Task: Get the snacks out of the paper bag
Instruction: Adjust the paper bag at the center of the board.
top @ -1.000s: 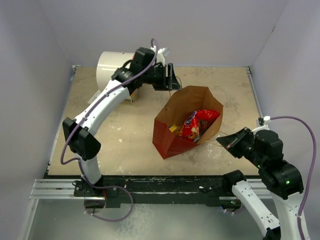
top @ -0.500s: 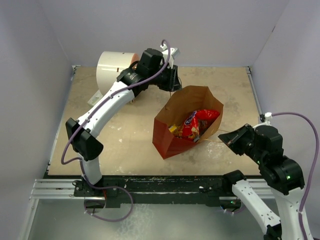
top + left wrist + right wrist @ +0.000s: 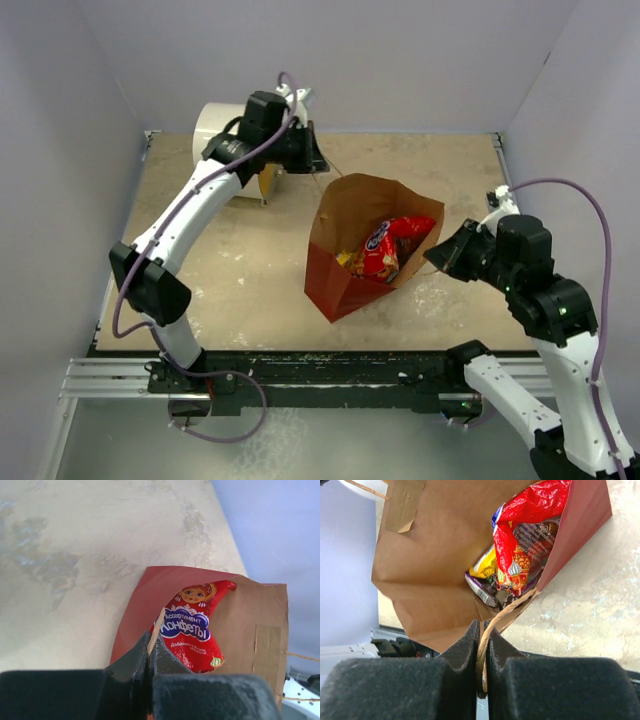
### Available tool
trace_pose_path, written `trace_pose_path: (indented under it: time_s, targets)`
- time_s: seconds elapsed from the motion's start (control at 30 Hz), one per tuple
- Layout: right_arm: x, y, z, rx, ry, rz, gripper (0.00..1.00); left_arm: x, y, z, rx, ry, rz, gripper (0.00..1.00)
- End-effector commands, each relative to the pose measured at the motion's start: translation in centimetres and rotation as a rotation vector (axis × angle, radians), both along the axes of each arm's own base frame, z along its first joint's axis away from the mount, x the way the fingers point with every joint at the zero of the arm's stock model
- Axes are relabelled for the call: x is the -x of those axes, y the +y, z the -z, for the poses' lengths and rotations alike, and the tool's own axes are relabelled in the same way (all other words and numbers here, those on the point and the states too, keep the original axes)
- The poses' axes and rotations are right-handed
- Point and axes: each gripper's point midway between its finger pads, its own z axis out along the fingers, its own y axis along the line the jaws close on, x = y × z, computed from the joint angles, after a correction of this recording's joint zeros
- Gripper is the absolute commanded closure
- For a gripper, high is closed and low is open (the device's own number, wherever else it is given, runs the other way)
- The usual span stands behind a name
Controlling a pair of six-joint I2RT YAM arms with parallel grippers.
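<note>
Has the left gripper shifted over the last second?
Yes. The left gripper has moved left, closer to the white cylinder, with its jaws shut on the cord handle of the paper bag.

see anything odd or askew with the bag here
The paper bag leans skewed, its mouth stretched wide between the left gripper and right gripper, each pinching a cord handle. A tape patch marks its kraft inside. Nothing spilled.

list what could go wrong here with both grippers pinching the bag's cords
The left gripper and right gripper pinch only the thin cord handles; a cord could slip out or tear from the paper bag. Pulled unevenly, the bag may tip and spill the red snack bag uncontrolled.
</note>
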Motion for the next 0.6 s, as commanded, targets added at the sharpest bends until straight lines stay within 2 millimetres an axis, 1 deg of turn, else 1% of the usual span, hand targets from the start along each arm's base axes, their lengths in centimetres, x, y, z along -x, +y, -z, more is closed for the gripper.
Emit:
trace_pose_path:
  time_s: [0.0,0.13,0.17,0.27,0.4,0.5,0.53,0.57]
  targets:
    - [-1.6,3.2,-1.9,0.035,-0.097,-0.254,0.92,1.1,5.0,-6.8,0.134,-0.095,-0.107,1.0]
    - [-2.7,6.4,-2.1,-0.035,-0.089,-0.416,0.93,2.3,8.3,-7.5,0.091,-0.12,-0.206,1.0]
    - [-3.4,7.1,-2.3,-0.055,-0.098,-0.444,0.94,2.6,9.3,-7.8,0.089,-0.125,-0.232,1.0]
    - [-4.8,9.1,-3.4,-0.121,-0.125,-0.501,0.95,3.4,12.1,-8.5,0.062,-0.135,-0.317,1.0]
    - [-6.6,12.1,-4.6,-0.195,-0.142,-0.57,0.96,4.9,16.6,-9.1,-0.005,-0.155,-0.481,1.0]
    - [-7.2,16.0,-5.4,-0.224,-0.154,-0.644,0.96,6.4,19.6,-10.5,-0.045,-0.199,-0.578,1.0]
    - [-6.9,18.1,-5.5,-0.236,-0.153,-0.692,0.96,6.8,20.6,-11.1,-0.059,-0.219,-0.607,1.0]
    - [-7.0,19.6,-5.6,-0.247,-0.15,-0.721,0.96,7.1,21.4,-11.6,-0.075,-0.234,-0.631,1.0]
